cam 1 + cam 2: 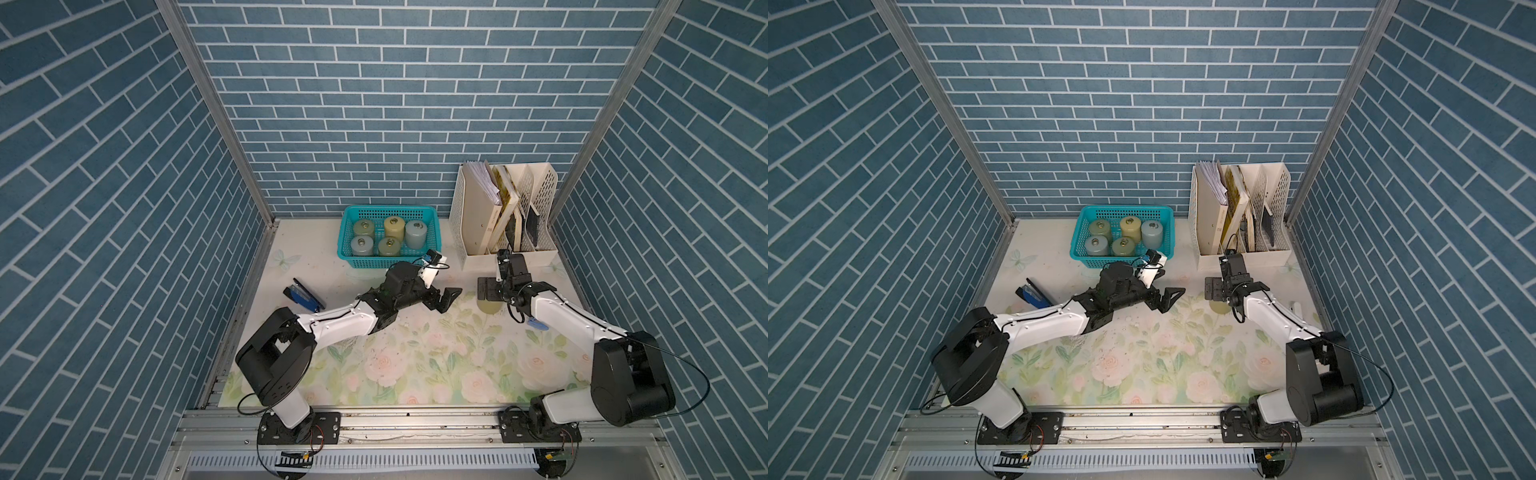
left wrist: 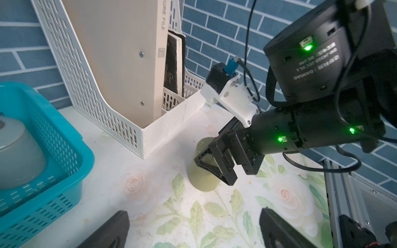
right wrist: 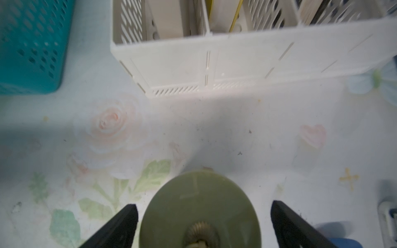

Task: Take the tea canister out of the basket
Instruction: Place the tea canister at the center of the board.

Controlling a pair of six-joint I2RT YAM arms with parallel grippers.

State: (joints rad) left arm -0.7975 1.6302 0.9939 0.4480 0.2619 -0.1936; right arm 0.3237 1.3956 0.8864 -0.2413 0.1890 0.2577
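The right gripper (image 3: pixel 204 204) held its jaws wide around the upright tea canister (image 2: pixel 202 182) on the surface (image 3: pixel 236 128); a skewed retreat could topple it; the left gripper (image 1: pixel 448 300) had wide jaws too

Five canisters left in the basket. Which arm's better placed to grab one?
Left. The left gripper is open, just off the front corner of the basket. The right gripper straddles the green canister on the table by the file rack, farther away.
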